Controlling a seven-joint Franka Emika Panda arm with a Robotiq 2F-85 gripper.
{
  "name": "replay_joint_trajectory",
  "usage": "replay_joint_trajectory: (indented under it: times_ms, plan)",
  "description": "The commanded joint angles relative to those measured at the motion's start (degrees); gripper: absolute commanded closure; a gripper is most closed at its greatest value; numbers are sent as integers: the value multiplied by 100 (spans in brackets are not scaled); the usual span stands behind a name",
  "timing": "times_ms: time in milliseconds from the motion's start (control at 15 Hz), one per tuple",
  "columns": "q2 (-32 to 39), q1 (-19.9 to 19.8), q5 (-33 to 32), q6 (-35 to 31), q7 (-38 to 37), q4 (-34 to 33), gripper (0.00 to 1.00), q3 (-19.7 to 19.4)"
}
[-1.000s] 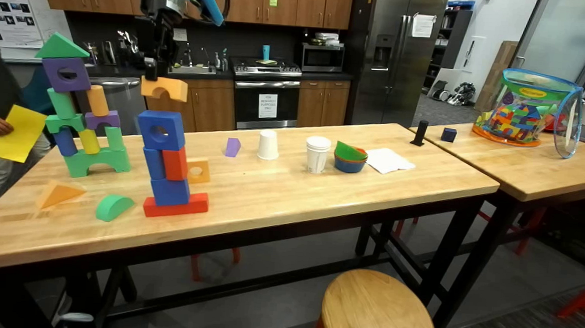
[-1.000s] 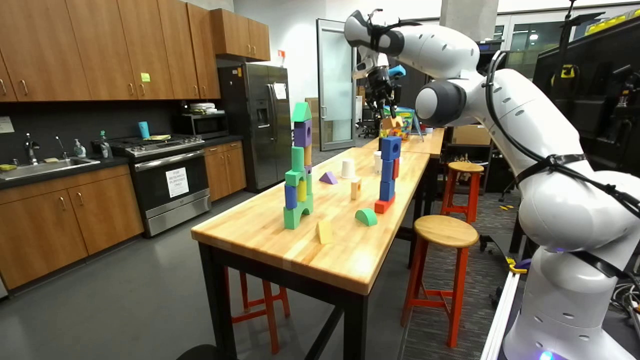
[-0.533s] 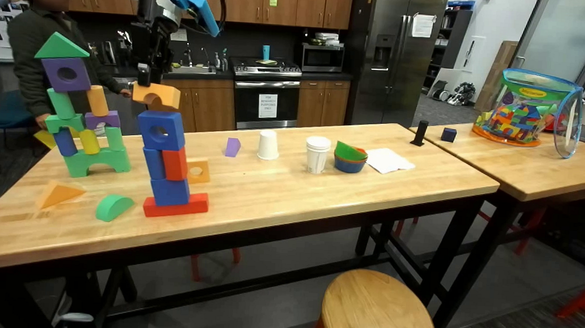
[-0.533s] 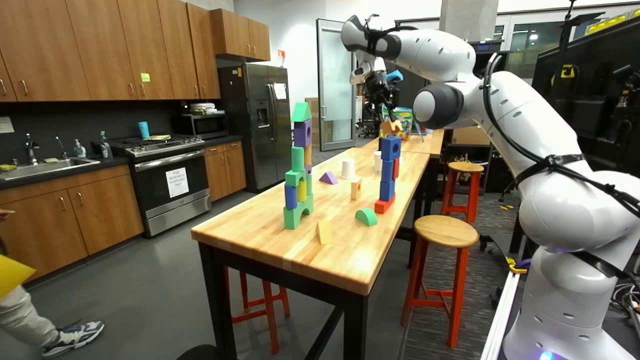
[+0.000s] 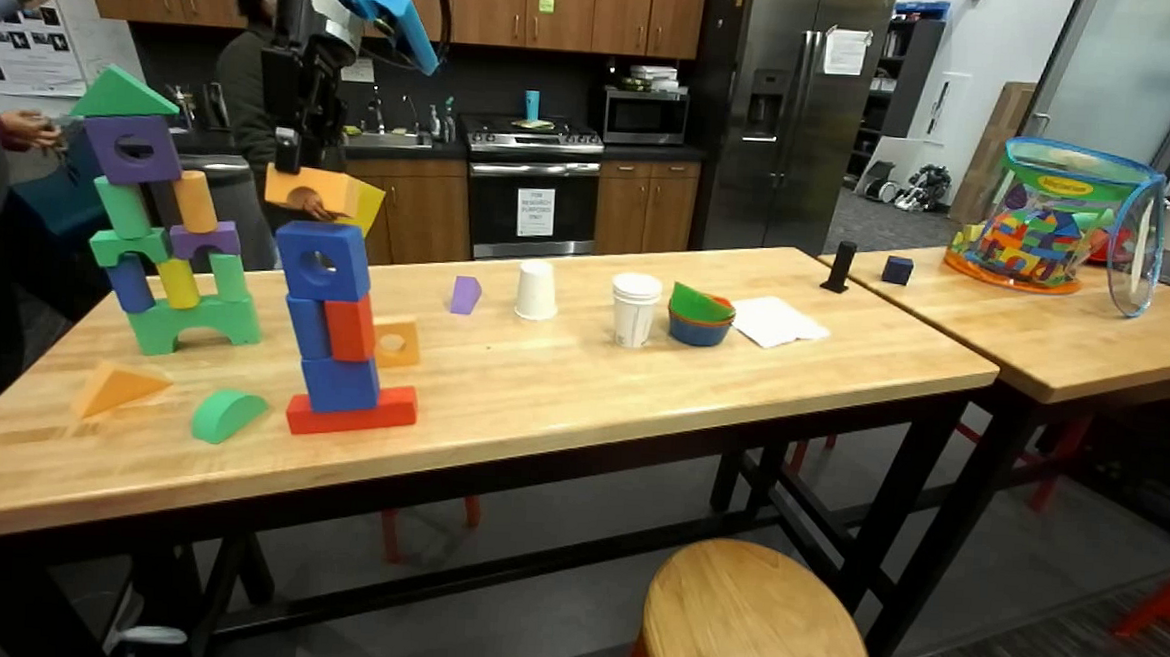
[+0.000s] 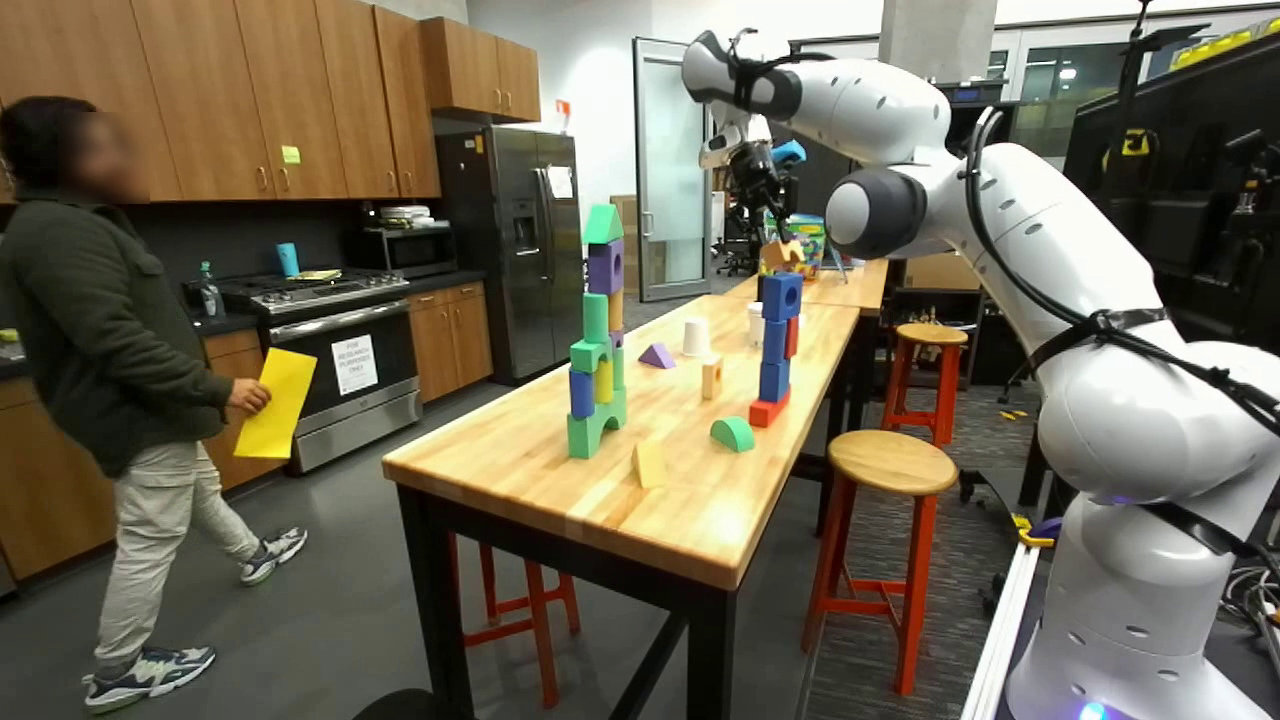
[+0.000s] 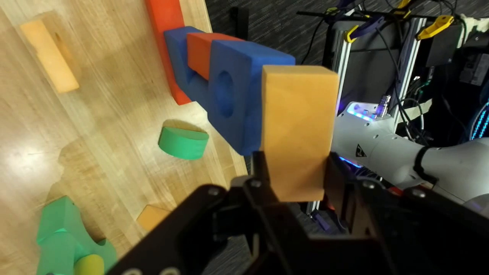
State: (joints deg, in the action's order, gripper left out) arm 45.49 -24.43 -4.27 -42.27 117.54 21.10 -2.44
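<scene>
My gripper [image 7: 296, 168] is shut on an orange arch block [image 7: 300, 114], one finger on each side of it. In both exterior views the arch block [image 5: 337, 193] [image 6: 782, 254] hangs slightly tilted just above a tower. The tower's top is a blue block with a round hole [image 5: 350, 266] [image 6: 775, 298]; it also shows in the wrist view [image 7: 244, 103]. Whether the two touch, I cannot tell. Below come blue blocks [image 5: 340, 388], a red block [image 5: 350, 329] and a long red base block [image 5: 352, 414].
A taller tower topped by a green triangle [image 5: 125, 96] stands nearby. A green half-round [image 5: 228, 417], orange wedge [image 5: 119, 390], orange holed block [image 5: 407, 329], purple wedge [image 5: 465, 295], white cups [image 5: 537, 291] and bowls [image 5: 700, 332] are on the table. A person [image 6: 110, 320] walks behind it.
My gripper and the arch block have come down and slightly left in an exterior view, then stayed nearly still over the last half second. The person with the yellow sheet has walked along behind the table.
</scene>
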Motion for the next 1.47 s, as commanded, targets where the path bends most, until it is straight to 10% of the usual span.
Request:
replay_joint_trajectory:
  times_ms: [0,200,267,1200,1267,1400]
  plan:
    - [-230,5,22,7,-29,82,85,-32]
    - [-241,56,-45,13,-5,120,85,-61]
    - [-178,2,16,-54,-12,129,60,-33]
    - [-178,8,16,-54,-13,138,60,-33]
    - [-178,8,16,-54,-12,138,85,-33]
    - [-85,2,7,2,1,4,85,-37]
